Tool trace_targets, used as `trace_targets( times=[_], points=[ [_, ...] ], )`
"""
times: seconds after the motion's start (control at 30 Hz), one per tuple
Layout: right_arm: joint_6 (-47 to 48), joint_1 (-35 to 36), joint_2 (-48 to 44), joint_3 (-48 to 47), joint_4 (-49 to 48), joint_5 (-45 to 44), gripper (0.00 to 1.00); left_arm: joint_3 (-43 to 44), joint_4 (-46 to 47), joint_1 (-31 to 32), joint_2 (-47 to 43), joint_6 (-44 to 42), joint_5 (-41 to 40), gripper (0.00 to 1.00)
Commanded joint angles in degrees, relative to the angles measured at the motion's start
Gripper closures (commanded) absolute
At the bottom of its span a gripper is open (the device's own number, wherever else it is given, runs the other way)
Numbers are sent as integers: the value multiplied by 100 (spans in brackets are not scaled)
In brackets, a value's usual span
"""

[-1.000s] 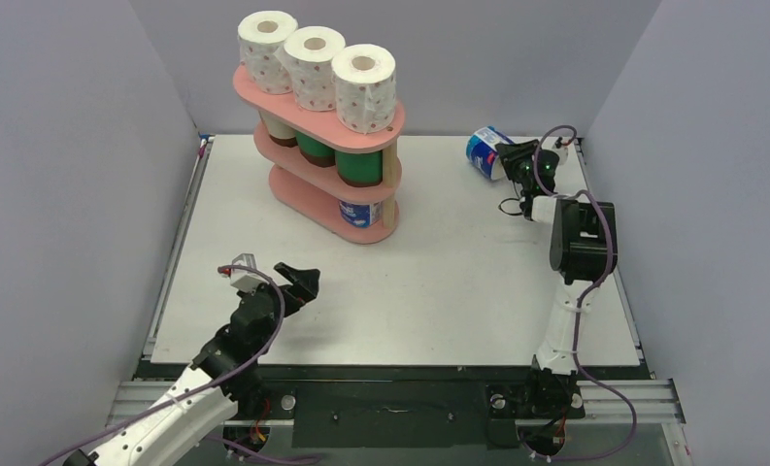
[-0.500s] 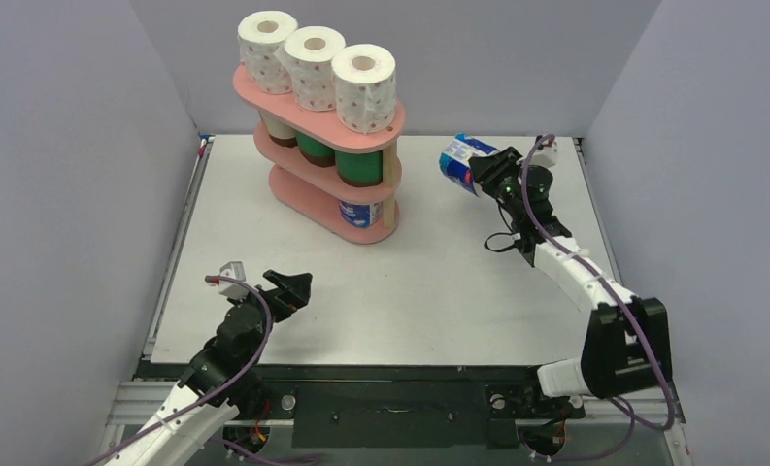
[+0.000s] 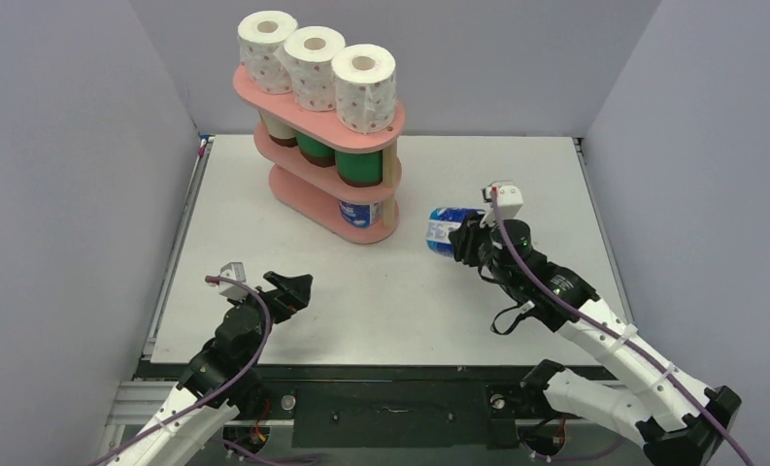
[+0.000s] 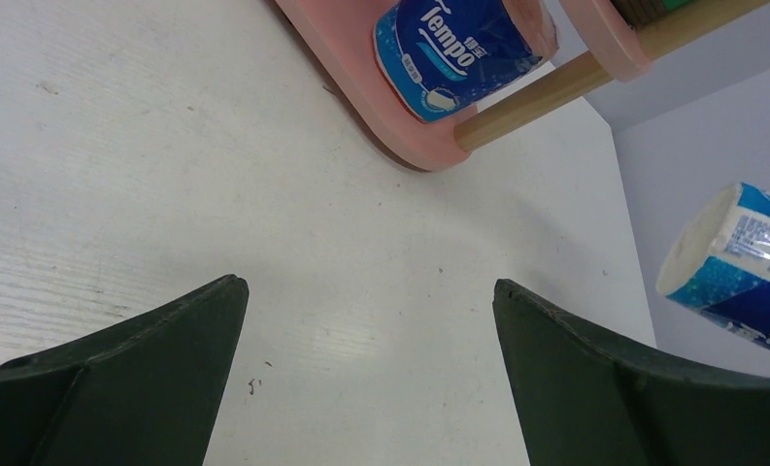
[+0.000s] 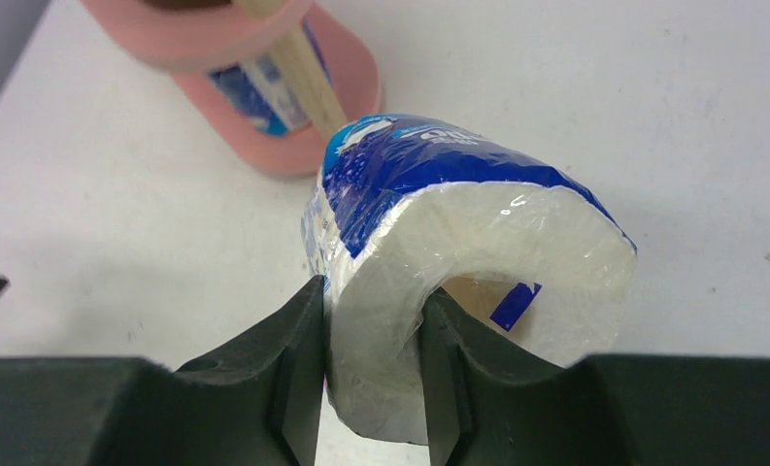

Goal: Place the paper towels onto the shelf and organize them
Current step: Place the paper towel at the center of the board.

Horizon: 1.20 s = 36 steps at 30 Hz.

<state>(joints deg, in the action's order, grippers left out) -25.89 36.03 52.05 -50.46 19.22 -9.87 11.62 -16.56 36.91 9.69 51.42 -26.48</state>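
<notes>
Right hand point(image 5: 371, 374) held a blue-white roll point(image 5: 458, 223) short of the shelf point(image 3: 334, 184).
It was clenched on the roll's wall, one finger inside the core, the roll lying sideways over the counter point(image 3: 410, 301). Ahead and left of it stood the bottom tier point(image 3: 308, 206), a shelved blue roll point(image 3: 360, 212) by the post point(image 5: 298, 68); the carried roll likely needed turning upright beside that one. The left hand point(image 3: 290, 288) hung released.

The right tool point(image 3: 461, 241) grips a blue-white roll point(image 3: 443, 231) near the right end of the shelf point(image 3: 388, 129).
</notes>
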Motion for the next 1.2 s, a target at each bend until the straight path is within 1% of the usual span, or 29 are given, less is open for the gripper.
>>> trace_targets(
  times=[0.0, 0.03, 0.1, 0.17, 0.37, 0.47, 0.6, 0.7, 0.87, 0.93, 1.0, 1.07, 1.1, 1.13, 1.17],
  points=[
    [724, 1220, 59, -633, 1348, -1260, 82, 272, 53, -30, 85, -111, 151, 1],
    [747, 1410, 209, -729, 1453, -1398, 82, 353, 46, -32, 182, -199, 176, 1],
    [817, 2152, 477, -828, 1702, -1930, 82, 502, -8, -27, 384, -343, 227, 0],
    [858, 2571, 840, -897, 1815, -2166, 82, 667, -128, -30, 626, -450, 302, 0],
    [1089, 3206, 1993, -1275, 1913, -2303, 82, 1013, -290, -28, 1111, -715, 688, 2],
    [1281, 3345, 2612, -1562, 1993, -2189, 82, 1130, -376, -31, 1312, -746, 909, 3],
    [1380, 3517, 3108, -1796, 1987, -1987, 78, 1250, -549, -32, 1623, -615, 990, 3],
    [1422, 3545, 3289, -1861, 1972, -1813, 76, 1348, -629, -31, 1868, -533, 975, 4],
    [1411, 3551, 3487, -1813, 1926, -1587, 74, 1320, -567, -26, 2012, -279, 1007, 4],
    [1386, 3551, 3514, -1767, 1902, -1534, 71, 1277, -509, -30, 2031, -213, 1021, 4],
    [1361, 3551, 3516, -1723, 1885, -1482, 66, 1244, -473, -26, 2055, -163, 1035, 4],
    [1329, 3548, 3501, -1696, 1862, -1453, 59, 1231, -443, -30, 2093, -110, 1048, 4],
    [1322, 3555, 3475, -1689, 1864, -1429, 54, 1223, -440, -31, 2132, -56, 1052, 4],
    [1301, 3553, 3459, -1688, 1856, -1408, 52, 1216, -426, -28, 2179, -28, 1071, 4],
    [1290, 3560, 3416, -1683, 1852, -1383, 48, 1214, -407, -28, 2200, 17, 1077, 4]
  ],
)
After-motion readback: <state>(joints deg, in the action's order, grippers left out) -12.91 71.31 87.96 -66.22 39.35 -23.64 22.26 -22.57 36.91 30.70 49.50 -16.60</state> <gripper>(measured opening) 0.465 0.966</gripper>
